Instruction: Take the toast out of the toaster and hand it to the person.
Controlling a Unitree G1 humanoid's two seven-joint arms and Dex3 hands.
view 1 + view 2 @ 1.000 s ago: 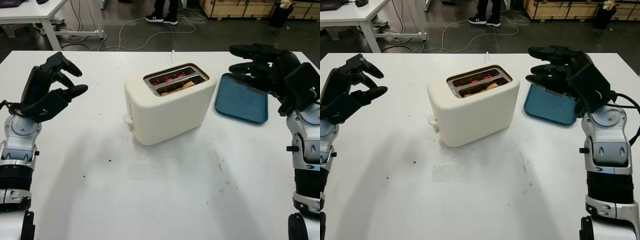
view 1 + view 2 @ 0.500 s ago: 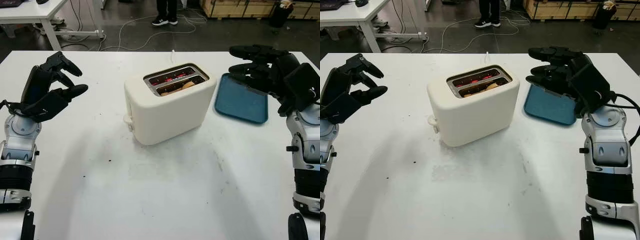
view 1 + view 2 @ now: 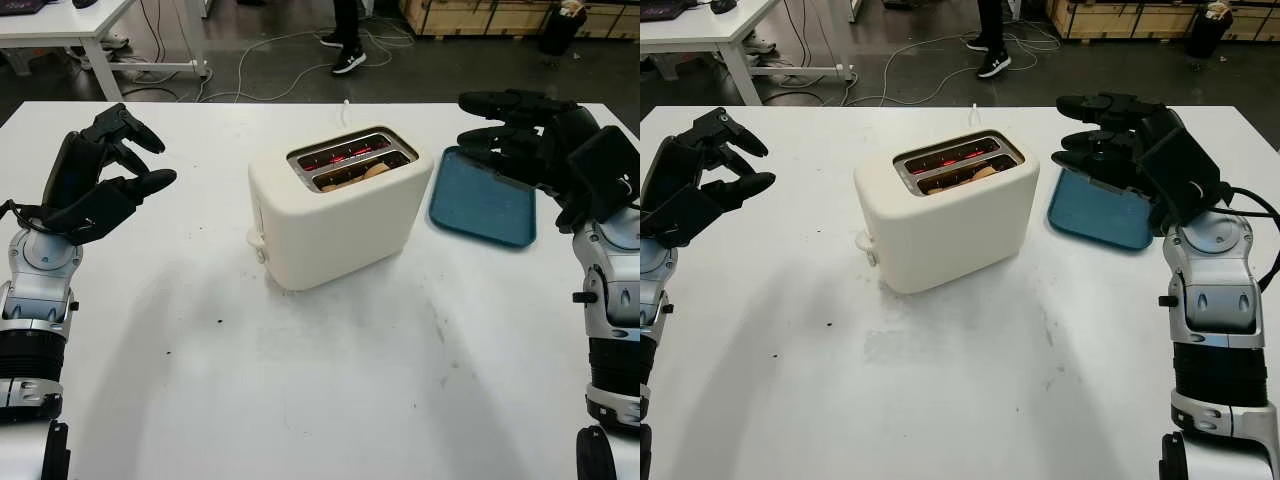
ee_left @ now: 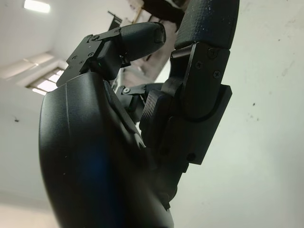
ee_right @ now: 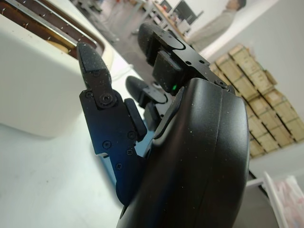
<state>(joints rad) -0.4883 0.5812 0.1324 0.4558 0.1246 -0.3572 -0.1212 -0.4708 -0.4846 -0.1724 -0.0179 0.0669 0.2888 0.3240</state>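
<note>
I am holding both the left hand (image 3: pixel 105 180) and right hand (image 3: pixel 520 135) open, empty, beside the toaster (image 3: pixel 335 205); toast (image 3: pixel 372 171) is sitting inside, nothing extracted yet

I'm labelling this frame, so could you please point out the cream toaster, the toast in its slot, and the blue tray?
cream plastic toaster (image 3: pixel 335 225): left eye view, on its front wall.
toast (image 3: pixel 374 171): left eye view, on its browned top edge in the nearer slot.
blue rectangular tray (image 3: pixel 480 210): left eye view, on its bare floor.
</note>
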